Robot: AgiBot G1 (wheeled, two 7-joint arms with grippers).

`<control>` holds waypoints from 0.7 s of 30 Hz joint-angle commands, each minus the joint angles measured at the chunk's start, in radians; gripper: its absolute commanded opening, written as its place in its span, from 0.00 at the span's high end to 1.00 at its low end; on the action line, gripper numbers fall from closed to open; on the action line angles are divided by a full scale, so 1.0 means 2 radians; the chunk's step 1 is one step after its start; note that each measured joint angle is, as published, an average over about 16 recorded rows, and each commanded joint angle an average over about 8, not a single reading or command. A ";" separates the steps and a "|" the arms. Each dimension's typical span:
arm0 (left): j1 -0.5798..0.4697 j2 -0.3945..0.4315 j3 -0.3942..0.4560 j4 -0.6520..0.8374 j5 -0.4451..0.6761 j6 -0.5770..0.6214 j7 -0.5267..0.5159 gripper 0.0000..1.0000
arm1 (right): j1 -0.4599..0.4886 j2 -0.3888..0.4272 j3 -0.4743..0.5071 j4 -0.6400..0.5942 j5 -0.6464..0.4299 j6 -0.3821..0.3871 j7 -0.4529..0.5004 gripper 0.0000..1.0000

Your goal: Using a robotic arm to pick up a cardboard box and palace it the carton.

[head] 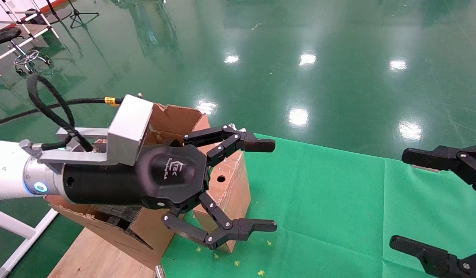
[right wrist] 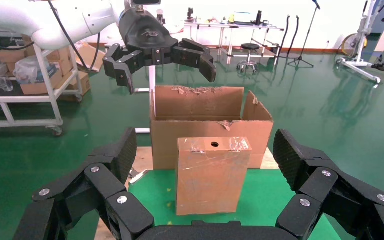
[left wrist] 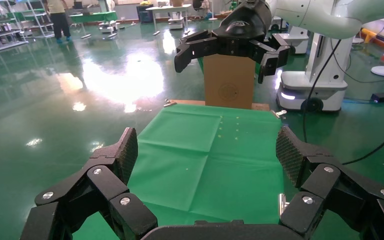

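The cardboard box (head: 233, 193) (right wrist: 212, 175) stands upright on the green cloth (head: 338, 193), its round hole facing up, close against the carton (head: 176, 116) (right wrist: 200, 105). Black foam (head: 114, 221) shows inside the torn carton. My white left arm's gripper (head: 274, 185) (right wrist: 169, 77) (left wrist: 207, 150) hangs open in the air above the box and carton, touching neither, with nothing between its fingers. The right gripper (head: 400, 199) (right wrist: 206, 150) (left wrist: 220, 67) waits open at the cloth's right end, facing the box from a distance.
The cloth covers a wooden tabletop (head: 95, 255), and the carton sits at its left end. Another brown box (left wrist: 229, 95) and a white machine base (left wrist: 307, 90) stand beyond the right end. A stool (head: 6, 36) and a shelf cart (right wrist: 25, 100) stand on the green floor.
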 commanded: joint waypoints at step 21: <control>-0.001 -0.002 0.000 -0.002 0.007 -0.003 0.002 0.00 | 0.000 0.000 0.000 0.000 0.000 0.000 0.000 0.82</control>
